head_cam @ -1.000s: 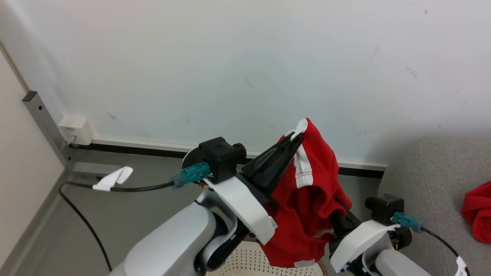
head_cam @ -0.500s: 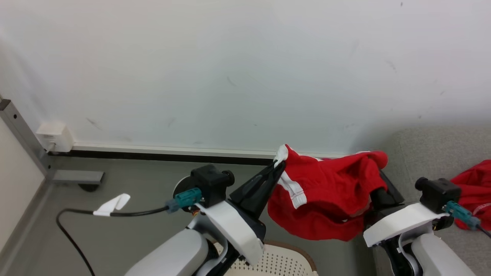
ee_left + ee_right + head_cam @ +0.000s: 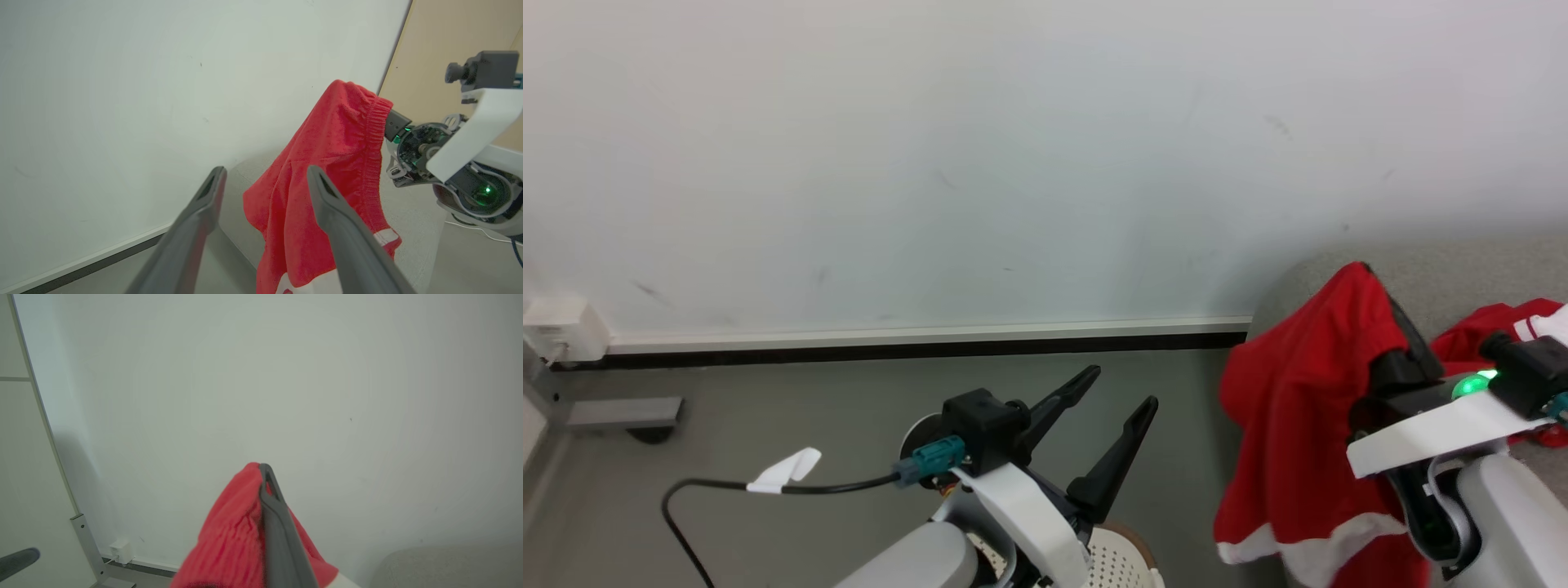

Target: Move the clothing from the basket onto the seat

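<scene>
The right pincer (image 3: pixel 261 470) is clamped on a red garment (image 3: pixel 1298 392), which hangs from it in front of the grey seat's (image 3: pixel 1462 265) rounded corner. A second garment (image 3: pixel 1470 327) lies on the seat behind that arm. The left pincer (image 3: pixel 1117 394) is spread wide and empty above the basket (image 3: pixel 1117 559) rim, pointing at the white wall (image 3: pixel 931 122).

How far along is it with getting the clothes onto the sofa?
One red garment already lies on the grey sofa. A second garment hangs from the shut right jaws, not yet set down; the left jaws stand open, empty. The basket has its inside out of sight, so what remains can't be told.
</scene>
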Robot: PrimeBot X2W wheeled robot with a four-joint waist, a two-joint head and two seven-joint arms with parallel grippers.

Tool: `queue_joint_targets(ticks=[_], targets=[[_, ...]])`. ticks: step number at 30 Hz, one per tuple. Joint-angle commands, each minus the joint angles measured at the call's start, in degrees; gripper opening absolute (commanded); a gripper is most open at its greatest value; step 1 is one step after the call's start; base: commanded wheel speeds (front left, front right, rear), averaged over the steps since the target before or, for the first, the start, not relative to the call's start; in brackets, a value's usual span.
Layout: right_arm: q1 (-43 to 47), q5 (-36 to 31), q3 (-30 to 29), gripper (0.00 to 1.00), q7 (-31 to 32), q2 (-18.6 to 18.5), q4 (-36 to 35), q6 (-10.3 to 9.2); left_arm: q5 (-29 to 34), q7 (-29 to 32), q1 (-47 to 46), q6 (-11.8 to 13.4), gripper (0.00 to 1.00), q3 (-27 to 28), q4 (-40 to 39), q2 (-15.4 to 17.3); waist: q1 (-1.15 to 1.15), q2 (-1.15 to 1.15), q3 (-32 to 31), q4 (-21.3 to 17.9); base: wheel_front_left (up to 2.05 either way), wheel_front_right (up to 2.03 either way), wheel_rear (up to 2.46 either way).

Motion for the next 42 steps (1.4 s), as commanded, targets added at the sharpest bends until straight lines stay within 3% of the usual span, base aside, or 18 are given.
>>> queue_joint_targets(ticks=[1, 13, 30, 42], targets=[[-0.8, -0.5, -0.7, 0.00, 0.0, -1.2, -0.9, 0.03, 0.4, -0.3, 0.7, -0.2, 1.00, -0.1, 0.2, -0.1, 0.00, 0.00, 0.2, -1.2, 0.00, 0.00, 0.00], [-1.2, -2.5, -6.2, 0.00, 0.0, -8.3, -8.3, 0.03, 0.6, -1.5, -0.1, -0.3, 1.00, -0.2, 1.3, -0.6, 0.00, 0.00, 1.7, -9.6, 0.00, 0.00, 0.00], [4.4, -5.9, -17.3, 0.00, 1.1, -8.2, -17.2, 0.03, 1.8, -2.6, -2.1, -0.3, 1.00, 0.0, 2.0, 0.3, 0.00, 0.00, 5.6, -21.5, 0.00, 0.00, 0.00], [4.3, -4.8, -20.0, 0.00, 2.4, -7.5, -19.9, 0.03, 2.3, -2.4, -3.6, -0.9, 1.00, -0.6, 2.9, 0.0, 0.00, 0.00, 7.8, -22.9, 0.00, 0.00, 0.00]])
